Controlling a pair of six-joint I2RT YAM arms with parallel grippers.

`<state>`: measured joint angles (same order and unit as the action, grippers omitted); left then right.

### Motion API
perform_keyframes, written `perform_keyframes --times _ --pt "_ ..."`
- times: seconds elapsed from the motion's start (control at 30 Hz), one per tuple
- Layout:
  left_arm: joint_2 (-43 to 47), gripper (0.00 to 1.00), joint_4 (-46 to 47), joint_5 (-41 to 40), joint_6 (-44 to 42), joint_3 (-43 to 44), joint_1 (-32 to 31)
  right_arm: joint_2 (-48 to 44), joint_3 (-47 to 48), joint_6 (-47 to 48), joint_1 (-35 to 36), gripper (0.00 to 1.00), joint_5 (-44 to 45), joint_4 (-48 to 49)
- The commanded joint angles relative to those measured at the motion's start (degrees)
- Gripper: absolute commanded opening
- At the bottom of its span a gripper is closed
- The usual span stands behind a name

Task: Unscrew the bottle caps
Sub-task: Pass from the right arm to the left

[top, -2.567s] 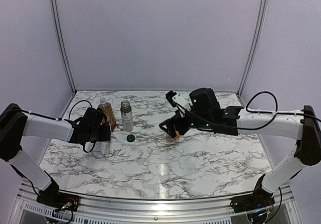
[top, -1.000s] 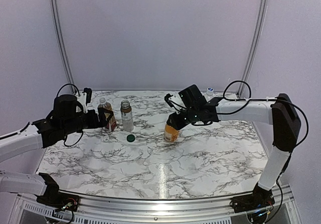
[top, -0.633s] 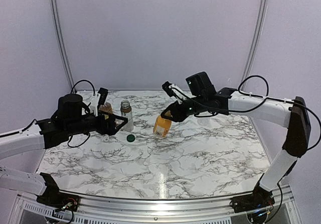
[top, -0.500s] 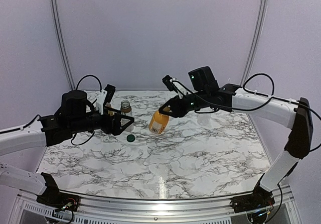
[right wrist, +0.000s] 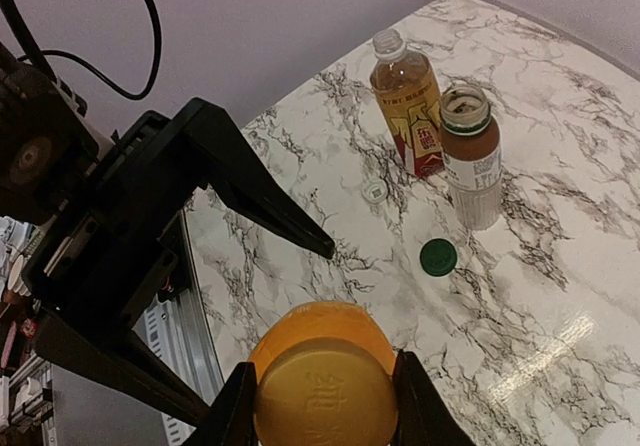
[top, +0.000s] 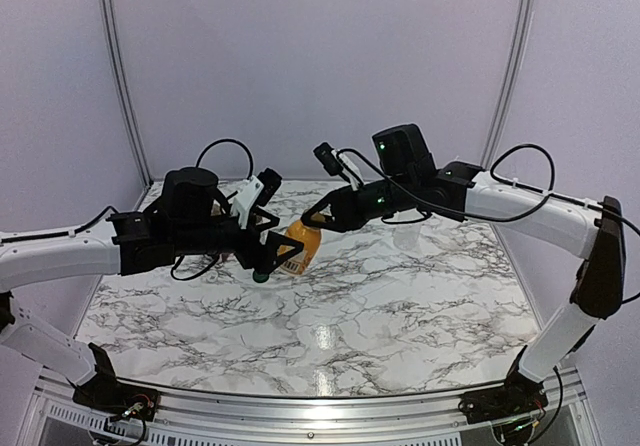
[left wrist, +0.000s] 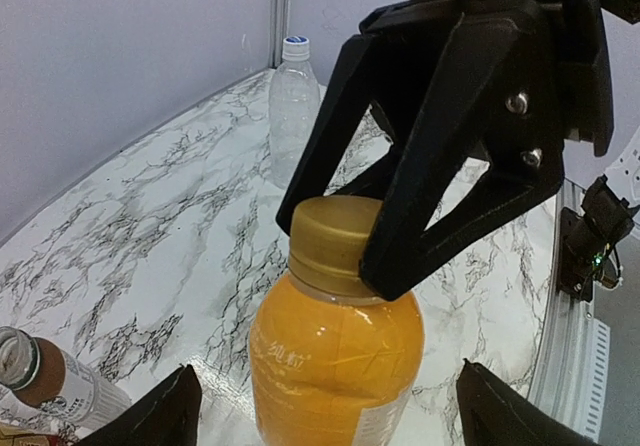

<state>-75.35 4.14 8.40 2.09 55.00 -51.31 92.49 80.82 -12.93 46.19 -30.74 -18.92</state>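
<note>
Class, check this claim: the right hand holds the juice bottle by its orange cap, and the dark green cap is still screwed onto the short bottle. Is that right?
One slip: the right wrist view shows the dark green cap lying loose on the table, near the short bottle, whose mouth is open. The rest holds.

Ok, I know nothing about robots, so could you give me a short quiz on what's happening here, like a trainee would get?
1. True or false: nothing touches the orange juice bottle.
2. Which loose cap lies by the short open bottle? A dark green cap, B red cap, C black cap.
3. Fill in: the left gripper has its jaws ____.
Key: 1 false, the right gripper holds it aloft by its top. 2 A. 3 open.
</note>
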Motion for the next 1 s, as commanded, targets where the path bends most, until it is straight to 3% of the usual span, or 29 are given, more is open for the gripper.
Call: perform_keyframes --times 0.0,0.17,0.43,0.77,0.97 --pt "-1.38 0.91 -2.71 2.8 -4.13 2.51 -0.54 -2.69 2.46 -1.56 0.49 0.0 -2.15 1.69" --pt "-3.06 0.91 -2.94 2.86 -6.02 2.89 -1.22 -2.33 2.59 -1.66 0.4 0.0 -4.64 2.55" --pt "-4.16 0.78 -3.0 2.4 -5.95 3.09 -1.34 -2.59 1.89 -1.92 0.46 0.0 -6.05 3.4" --pt "-3.18 0.74 -0.6 3.89 -5.2 1.4 -1.38 -2.98 0.41 -3.76 0.3 0.0 -8.63 6.53" --pt "-2.03 0.63 1.23 4.28 -4.56 0.42 -1.34 -3.03 0.06 -3.61 -0.13 0.0 -8.55 6.26"
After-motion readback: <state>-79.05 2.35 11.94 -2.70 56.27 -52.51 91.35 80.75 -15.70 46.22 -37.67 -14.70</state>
